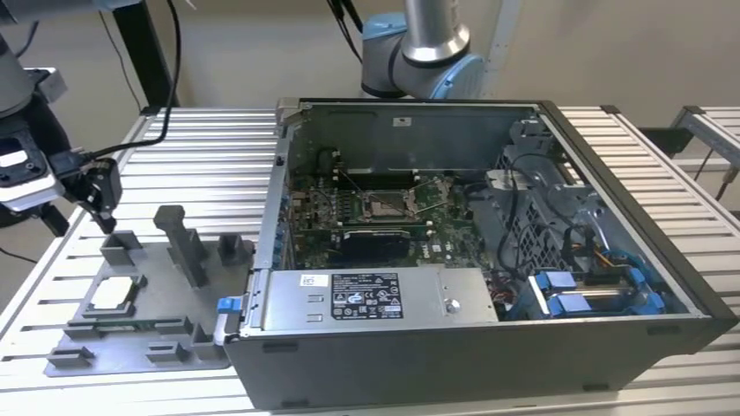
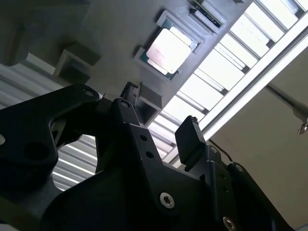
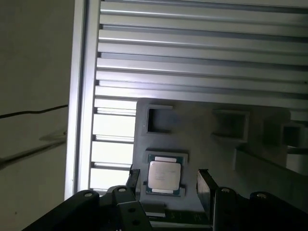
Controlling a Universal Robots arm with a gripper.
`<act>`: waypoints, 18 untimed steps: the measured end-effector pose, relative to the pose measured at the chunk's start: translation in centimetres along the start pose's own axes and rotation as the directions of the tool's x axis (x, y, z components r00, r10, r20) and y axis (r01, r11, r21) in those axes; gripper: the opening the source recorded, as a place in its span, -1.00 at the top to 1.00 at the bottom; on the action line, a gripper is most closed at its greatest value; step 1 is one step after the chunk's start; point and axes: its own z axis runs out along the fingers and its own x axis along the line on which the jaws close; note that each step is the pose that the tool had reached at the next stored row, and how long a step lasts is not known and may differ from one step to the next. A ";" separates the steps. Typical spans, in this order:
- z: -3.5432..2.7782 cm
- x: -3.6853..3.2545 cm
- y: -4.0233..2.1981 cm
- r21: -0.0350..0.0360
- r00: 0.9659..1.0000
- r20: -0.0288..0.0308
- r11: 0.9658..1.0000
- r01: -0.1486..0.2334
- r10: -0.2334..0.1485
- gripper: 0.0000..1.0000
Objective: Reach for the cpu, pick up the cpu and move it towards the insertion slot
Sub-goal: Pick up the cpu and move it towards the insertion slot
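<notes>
cpu (image 3: 164, 177) — flat, silver face up, in grey fixture pocket (image 3: 166, 152) | gripper (image 3: 168, 179) clear above — fingers apart, empty

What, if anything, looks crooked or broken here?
Nothing stands out. The cpu lies flat and square in its pocket on the grey fixture plate, and the open gripper hangs empty over the plate.
</notes>
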 end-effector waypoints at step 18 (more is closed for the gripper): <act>2.29 0.03 -0.74 0.000 1.000 0.000 1.000 0.000 0.000 -1.00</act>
